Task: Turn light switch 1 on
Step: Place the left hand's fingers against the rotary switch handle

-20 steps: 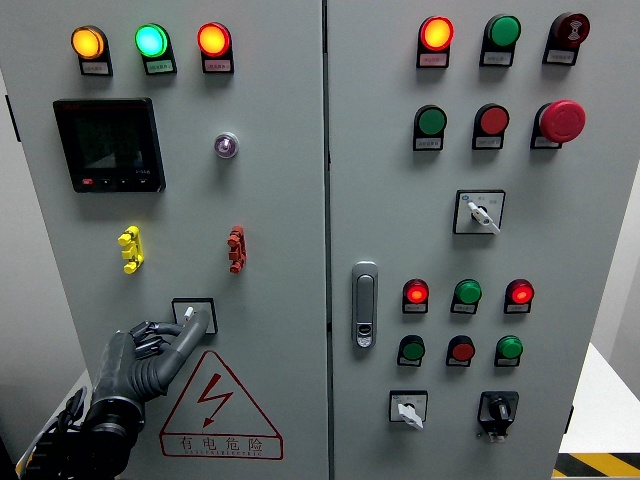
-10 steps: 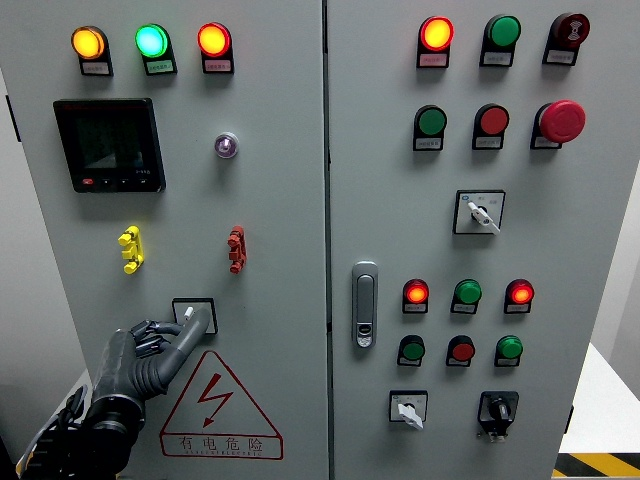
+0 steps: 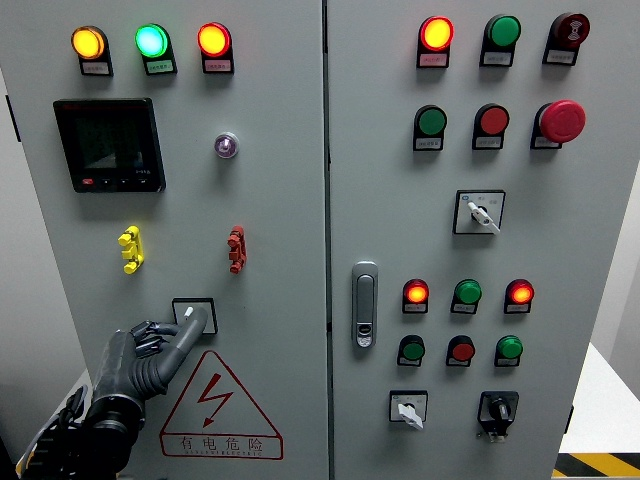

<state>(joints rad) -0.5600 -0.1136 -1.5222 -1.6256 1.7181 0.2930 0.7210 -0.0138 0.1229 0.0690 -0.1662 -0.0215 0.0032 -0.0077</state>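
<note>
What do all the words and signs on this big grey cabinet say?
"有电危险" under a red lightning bolt: the triangular warning sign on the left door, beside the left hand.
Small tags under the lamps and buttons: too small to read.
Black meter screen: nothing readable.

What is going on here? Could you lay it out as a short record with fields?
Setting: grey electrical cabinet with two doors
Working hand: left hand, dark, coming in from lower left
Contact: its extended finger rests on the rotary switch above the warning triangle
Fingers: others curled, holding nothing
Right hand: not in view
Top left lamps: orange, green, red-orange, all lit
Other: black display, door handle
</note>
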